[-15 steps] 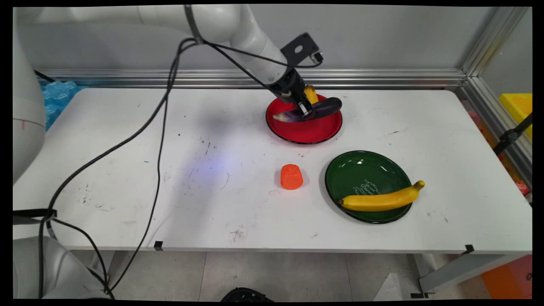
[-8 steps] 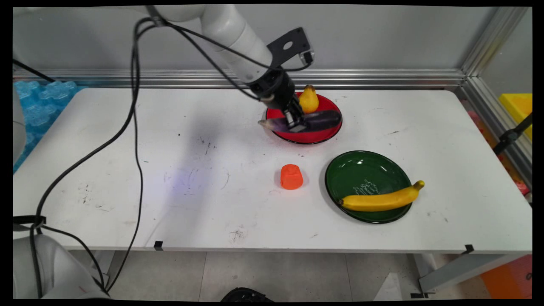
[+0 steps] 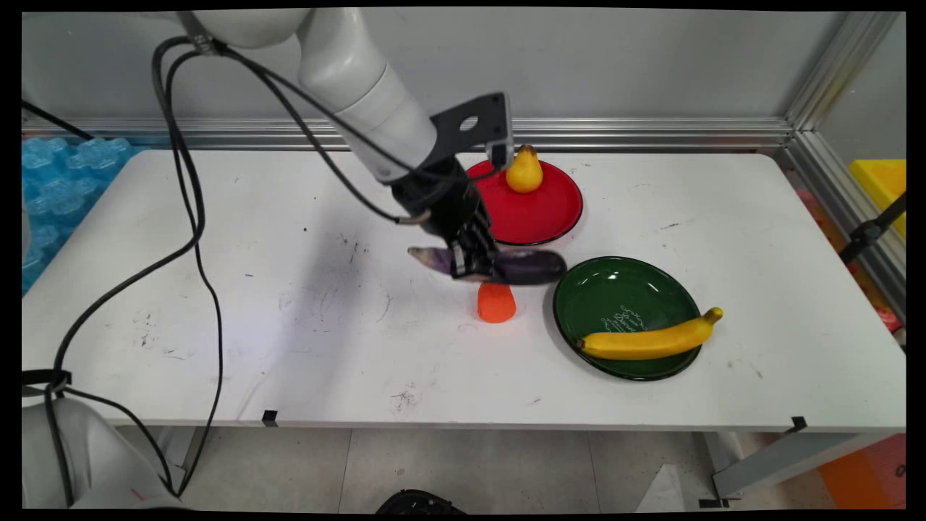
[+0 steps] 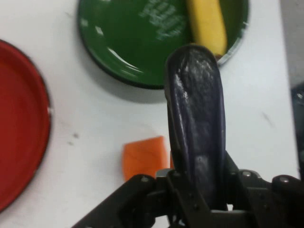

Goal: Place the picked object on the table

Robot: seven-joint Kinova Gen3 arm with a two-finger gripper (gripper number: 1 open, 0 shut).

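Eggplant (image 3: 506, 266) now off red plate (image 3: 539, 217), hiding orange block's (image 3: 496, 307) top.

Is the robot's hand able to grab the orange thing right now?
Probably not yet. The gripper is shut on the eggplant, held in the air just above the orange block. Nothing else blocks the way, but the fingers are full.

dark purple eggplant (image 3: 506, 265), lying level in the fingers (image 3: 463, 262), above orange block (image 3: 496, 303)
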